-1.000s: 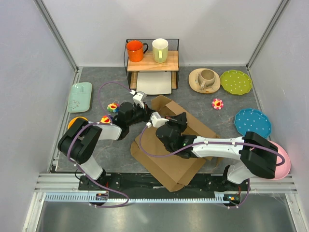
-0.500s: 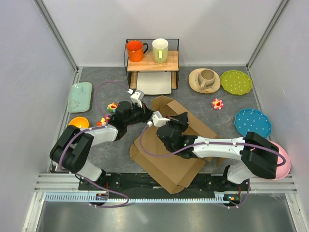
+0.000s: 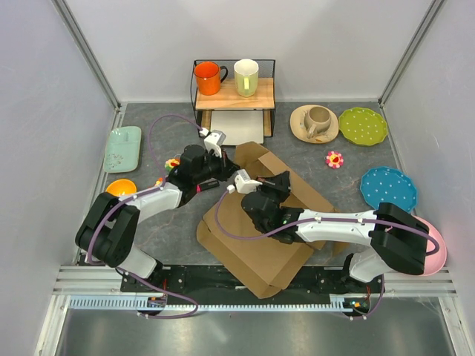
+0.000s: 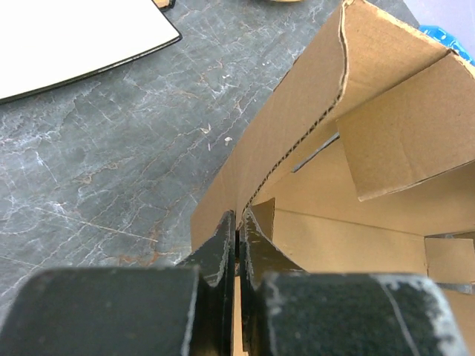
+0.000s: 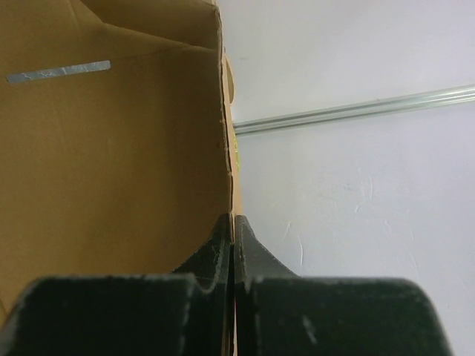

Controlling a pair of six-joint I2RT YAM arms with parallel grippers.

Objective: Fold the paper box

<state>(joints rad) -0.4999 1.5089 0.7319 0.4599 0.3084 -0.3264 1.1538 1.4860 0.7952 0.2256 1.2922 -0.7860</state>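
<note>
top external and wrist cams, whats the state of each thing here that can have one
paper box: partly folded, walls raised at the far end, top open
left gripper: shut on a raised wall edge of the paper box
right gripper: shut on a panel edge of the paper box
orange mug: upright
pale yellow mug: upright
tan cup: upright, as far as the top view shows

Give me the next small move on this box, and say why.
Probably: the left gripper lifts its pinched edge a little more toward upright while the right gripper holds. Both are shut on edges of the paper box, whose panels look only partly raised.
</note>
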